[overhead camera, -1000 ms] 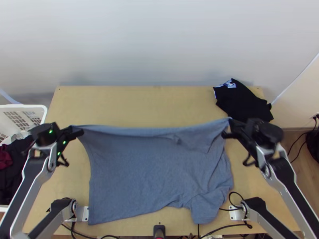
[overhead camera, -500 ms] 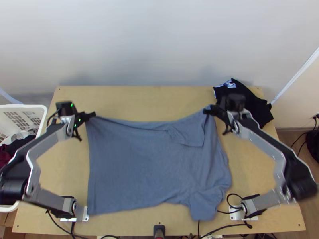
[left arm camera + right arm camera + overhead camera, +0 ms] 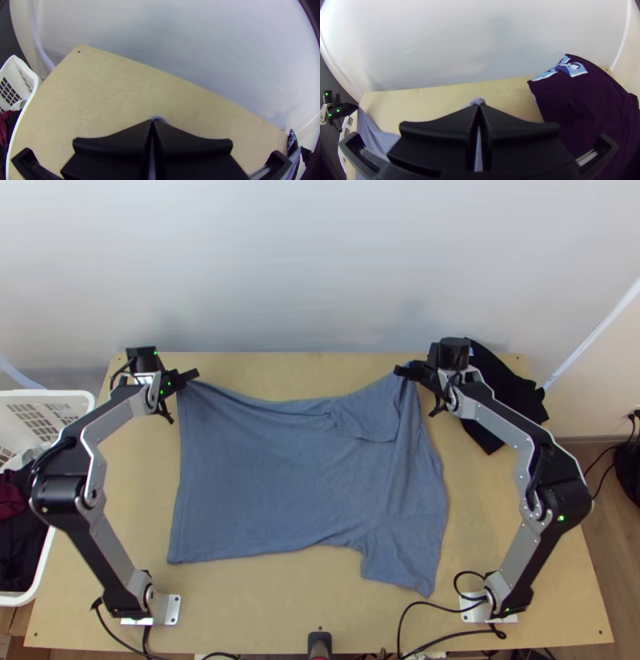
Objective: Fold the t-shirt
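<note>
In the top view the blue-grey t-shirt (image 3: 296,476) lies spread over the table's middle, its far edge sagging between the two grippers and a sleeve pointing to the near right. My left gripper (image 3: 188,378) is shut on its far left corner; in the left wrist view the left gripper (image 3: 152,123) has its fingers together with a bit of cloth (image 3: 159,118) between them. My right gripper (image 3: 404,372) is shut on the far right part; in the right wrist view the right gripper (image 3: 479,108) pinches a small tuft (image 3: 477,101).
A black garment (image 3: 496,380) with a blue-white print lies at the table's far right corner, partly under the right arm. A white basket (image 3: 80,400) with dark and red clothes stands left of the table. Cables run along the near edge.
Both grippers have moved toward the table's far edge and slightly inward, with the cloth in them. The shirt's near edge has slid away from the table's near edge.
</note>
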Controlling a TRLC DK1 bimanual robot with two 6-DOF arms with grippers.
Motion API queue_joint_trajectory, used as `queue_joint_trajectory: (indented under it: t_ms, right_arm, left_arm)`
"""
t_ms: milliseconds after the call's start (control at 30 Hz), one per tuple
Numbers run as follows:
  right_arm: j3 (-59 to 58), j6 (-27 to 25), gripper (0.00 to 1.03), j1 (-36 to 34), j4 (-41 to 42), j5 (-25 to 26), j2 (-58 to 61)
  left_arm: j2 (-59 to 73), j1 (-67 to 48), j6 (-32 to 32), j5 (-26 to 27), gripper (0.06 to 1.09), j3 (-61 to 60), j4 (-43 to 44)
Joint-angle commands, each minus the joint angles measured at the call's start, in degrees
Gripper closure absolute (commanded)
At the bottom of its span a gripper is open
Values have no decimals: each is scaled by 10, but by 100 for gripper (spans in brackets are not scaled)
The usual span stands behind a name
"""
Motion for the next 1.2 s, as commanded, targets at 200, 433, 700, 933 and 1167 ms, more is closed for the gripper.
queue_joint_trajectory:
  t_ms: [200, 433, 700, 933, 1167]
  right_arm:
    - [76, 34, 77, -10, -37, 7, 29]
    - [69, 76, 3, -6, -41, 7, -22]
    - [55, 102, 3, 3, -97, 6, -142]
    - [-28, 116, 3, -15, -158, -47, -278]
    - [-152, 131, 4, -60, -245, -188, -384]
  left_arm:
    - [33, -4, -37, -2, 75, 82, -44]
    - [-13, -6, -45, 53, 10, 80, -61]
    - [-41, 25, -31, 59, 10, 80, -85]
    - [-40, 77, -49, 155, 10, 76, -115]
    - [-83, 87, -48, 198, 10, 38, -139]
